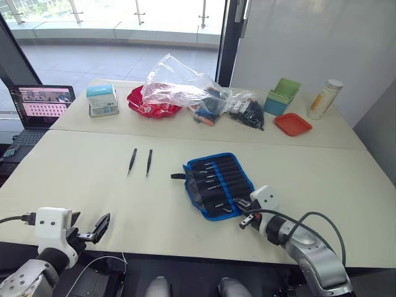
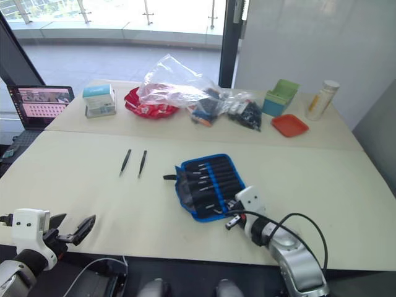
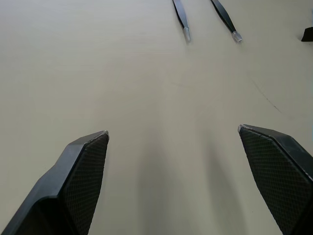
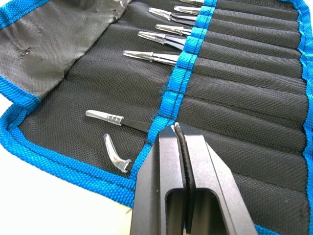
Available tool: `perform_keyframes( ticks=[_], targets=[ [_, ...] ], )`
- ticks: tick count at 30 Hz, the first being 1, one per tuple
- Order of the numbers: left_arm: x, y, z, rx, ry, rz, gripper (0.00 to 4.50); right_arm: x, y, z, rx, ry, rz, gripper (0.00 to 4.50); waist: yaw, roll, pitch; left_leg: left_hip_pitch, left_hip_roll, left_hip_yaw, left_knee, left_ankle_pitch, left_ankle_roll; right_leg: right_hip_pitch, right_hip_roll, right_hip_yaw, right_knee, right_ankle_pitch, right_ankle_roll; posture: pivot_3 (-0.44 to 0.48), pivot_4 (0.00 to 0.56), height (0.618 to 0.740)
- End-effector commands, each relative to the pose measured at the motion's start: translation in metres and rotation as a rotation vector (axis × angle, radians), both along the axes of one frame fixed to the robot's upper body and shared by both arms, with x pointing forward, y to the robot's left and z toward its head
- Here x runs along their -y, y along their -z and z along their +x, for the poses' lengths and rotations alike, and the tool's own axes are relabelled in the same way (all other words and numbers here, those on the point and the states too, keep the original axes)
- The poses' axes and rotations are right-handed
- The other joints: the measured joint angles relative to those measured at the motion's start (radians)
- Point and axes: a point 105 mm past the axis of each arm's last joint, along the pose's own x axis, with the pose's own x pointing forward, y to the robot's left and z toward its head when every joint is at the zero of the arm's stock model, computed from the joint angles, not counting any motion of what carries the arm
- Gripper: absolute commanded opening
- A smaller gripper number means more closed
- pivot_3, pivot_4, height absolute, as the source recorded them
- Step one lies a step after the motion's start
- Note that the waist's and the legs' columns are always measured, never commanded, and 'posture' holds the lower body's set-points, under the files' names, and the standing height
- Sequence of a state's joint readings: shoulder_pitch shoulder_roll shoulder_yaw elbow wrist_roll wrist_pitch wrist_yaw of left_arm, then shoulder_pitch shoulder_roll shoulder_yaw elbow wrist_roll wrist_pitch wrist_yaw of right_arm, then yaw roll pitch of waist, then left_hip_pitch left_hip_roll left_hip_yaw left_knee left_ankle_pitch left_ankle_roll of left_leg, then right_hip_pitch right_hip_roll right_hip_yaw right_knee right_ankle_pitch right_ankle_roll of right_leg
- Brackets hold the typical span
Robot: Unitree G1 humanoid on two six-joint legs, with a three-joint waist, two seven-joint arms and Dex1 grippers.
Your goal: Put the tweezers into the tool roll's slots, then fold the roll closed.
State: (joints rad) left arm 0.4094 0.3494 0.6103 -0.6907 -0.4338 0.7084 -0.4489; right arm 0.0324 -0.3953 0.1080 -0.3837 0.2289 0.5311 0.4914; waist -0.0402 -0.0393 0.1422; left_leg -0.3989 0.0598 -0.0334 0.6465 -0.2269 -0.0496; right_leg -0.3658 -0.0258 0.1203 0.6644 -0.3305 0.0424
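Far table edge: open laptop (image 1: 42, 104), teal box (image 1: 103, 100), red bowl (image 1: 151, 106) under crumpled clear plastic bag (image 1: 179, 86), green container (image 1: 282, 96), orange tray (image 1: 292, 124), cylindrical bottle (image 1: 324, 99).

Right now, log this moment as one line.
tool roll open | two tweezers loose on table | right gripper shut over slots | left gripper open

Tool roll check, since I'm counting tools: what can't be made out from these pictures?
- Tweezers in the tool roll: bodies sit inside the slots; clear tips alone show, too small in the eye views to count.
- Loose tweezers: cut off by the left wrist view's edge.
- Right gripper: its fingers hide the roll's near corner.
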Motion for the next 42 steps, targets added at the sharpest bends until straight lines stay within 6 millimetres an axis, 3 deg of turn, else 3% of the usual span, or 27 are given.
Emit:
perform_keyframes(
  ticks=[1, 15, 32, 42],
  targets=[
    [0.005, -0.011, 0.002, 0.053, 0.009, 0.03, 4.49, -0.003, 0.02, -0.011, -0.09, -0.027, -0.004, 0.0, -0.002, 0.0, 0.0, 0.0, 0.0, 0.0, 0.0, 0.0, 0.0, 0.0, 0.0, 0.0, 0.0, 0.0, 0.0, 0.0, 0.15, 0.717],
    [0.013, -0.007, 0.026, 0.052, -0.009, -0.03, 4.49, 0.0, 0.017, -0.012, -0.081, -0.015, -0.01, 0.0, -0.003, 0.0, 0.0, 0.0, 0.0, 0.0, -0.001, 0.0, 0.0, 0.0, 0.0, 0.0, 0.0, 0.0, 0.0, 0.0, 0.15, 0.717],
    [0.013, 0.006, 0.096, 0.008, -0.059, -0.001, 4.49, -0.008, 0.013, -0.003, -0.049, 0.019, 0.013, 0.0, -0.005, -0.001, 0.0, 0.0, 0.0, 0.0, -0.001, 0.0, 0.0, -0.001, 0.001, 0.0, 0.001, 0.0, 0.0, 0.0, 0.15, 0.717],
    [0.034, 0.032, 0.136, -0.108, -0.01, -0.017, 4.49, -0.007, 0.012, -0.001, -0.041, 0.033, 0.015, 0.0, -0.002, 0.005, -0.003, 0.001, -0.001, 0.0, -0.001, 0.001, -0.001, 0.0, 0.001, 0.0, 0.001, 0.0, 0.0, 0.0, 0.15, 0.717]
  ],
)
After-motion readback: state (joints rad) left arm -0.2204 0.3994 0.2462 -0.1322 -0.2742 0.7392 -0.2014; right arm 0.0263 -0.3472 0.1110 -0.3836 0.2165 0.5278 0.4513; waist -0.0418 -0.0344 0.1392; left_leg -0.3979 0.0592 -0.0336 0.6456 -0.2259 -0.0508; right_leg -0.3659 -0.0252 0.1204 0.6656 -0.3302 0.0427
